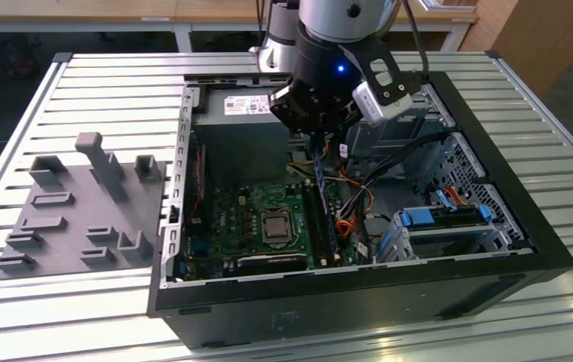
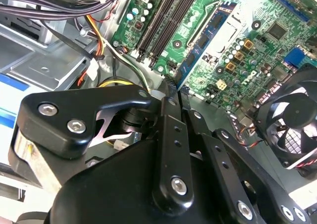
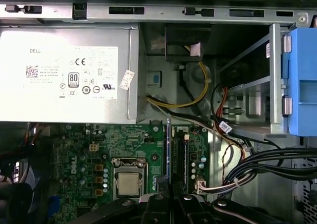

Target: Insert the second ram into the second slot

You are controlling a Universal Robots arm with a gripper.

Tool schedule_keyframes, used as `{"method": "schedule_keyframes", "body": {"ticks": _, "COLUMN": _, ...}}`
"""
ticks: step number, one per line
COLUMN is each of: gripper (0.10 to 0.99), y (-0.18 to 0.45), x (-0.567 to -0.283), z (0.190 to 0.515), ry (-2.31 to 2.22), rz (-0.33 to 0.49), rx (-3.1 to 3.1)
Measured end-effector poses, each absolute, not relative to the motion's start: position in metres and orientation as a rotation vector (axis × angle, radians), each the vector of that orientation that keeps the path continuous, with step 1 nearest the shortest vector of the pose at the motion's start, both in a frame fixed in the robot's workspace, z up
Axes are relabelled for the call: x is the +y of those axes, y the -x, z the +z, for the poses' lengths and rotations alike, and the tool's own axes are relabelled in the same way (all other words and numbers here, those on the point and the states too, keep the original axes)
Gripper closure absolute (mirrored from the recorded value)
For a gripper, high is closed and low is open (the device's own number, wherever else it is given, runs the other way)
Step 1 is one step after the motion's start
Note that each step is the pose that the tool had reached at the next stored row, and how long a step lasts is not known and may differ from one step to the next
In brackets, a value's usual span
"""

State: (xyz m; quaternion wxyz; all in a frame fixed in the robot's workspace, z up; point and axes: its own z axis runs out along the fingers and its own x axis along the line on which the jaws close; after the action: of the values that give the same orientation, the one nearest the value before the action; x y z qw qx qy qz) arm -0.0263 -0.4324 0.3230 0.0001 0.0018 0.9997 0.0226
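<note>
black end effector [image 3: 170, 193] pinches the second ram [image 3: 168, 144] upright, edge lined over the memory slots [image 3: 179, 157], apparently for seating.

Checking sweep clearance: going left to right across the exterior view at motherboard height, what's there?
Grey fixture tray → CPU socket → RAM slots → blue drive caddy. End effector, shut on the second ram, overlaps the board, so omitted.
</note>
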Motion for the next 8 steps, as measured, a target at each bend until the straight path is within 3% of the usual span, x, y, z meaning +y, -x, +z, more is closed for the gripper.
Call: {"method": "schedule_keyframes", "body": {"ticks": 8, "gripper": 0.949, "y": 0.0262, "x": -0.4331, "z": 0.3171, "ry": -0.005, "rz": 0.071, "rx": 3.141}}
